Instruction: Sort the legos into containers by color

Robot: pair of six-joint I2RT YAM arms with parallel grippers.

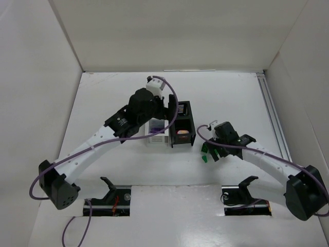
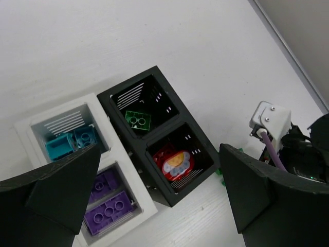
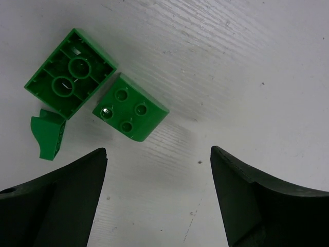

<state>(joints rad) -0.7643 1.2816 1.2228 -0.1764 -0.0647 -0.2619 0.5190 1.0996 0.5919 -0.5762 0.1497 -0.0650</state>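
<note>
The containers form a 2x2 cluster. One white bin (image 2: pixel 32 128) holds teal legos (image 2: pixel 67 142), the other white bin (image 2: pixel 139 193) holds purple legos (image 2: pixel 105 203). One black bin (image 2: pixel 113 95) holds a green lego (image 2: pixel 138 120), the other black bin (image 2: pixel 205 154) holds a red-yellow roundish piece (image 2: pixel 175 162). My left gripper (image 2: pixel 159 154) hovers above the cluster, open and empty; the top view shows the left gripper (image 1: pixel 165 109) over the bins. Three green legos lie on the table: an upturned brick (image 3: pixel 70 72), a studded brick (image 3: pixel 130 106) and a small piece (image 3: pixel 47 133). My right gripper (image 3: pixel 158 152) is open just beside them, touching none.
From above, the black bins (image 1: pixel 181 123) and white bins (image 1: pixel 157 133) sit mid-table, with the green legos (image 1: pixel 205 154) to their right by the right gripper (image 1: pixel 213 148). White walls enclose the table; a rail (image 1: pixel 272 118) runs along the right side.
</note>
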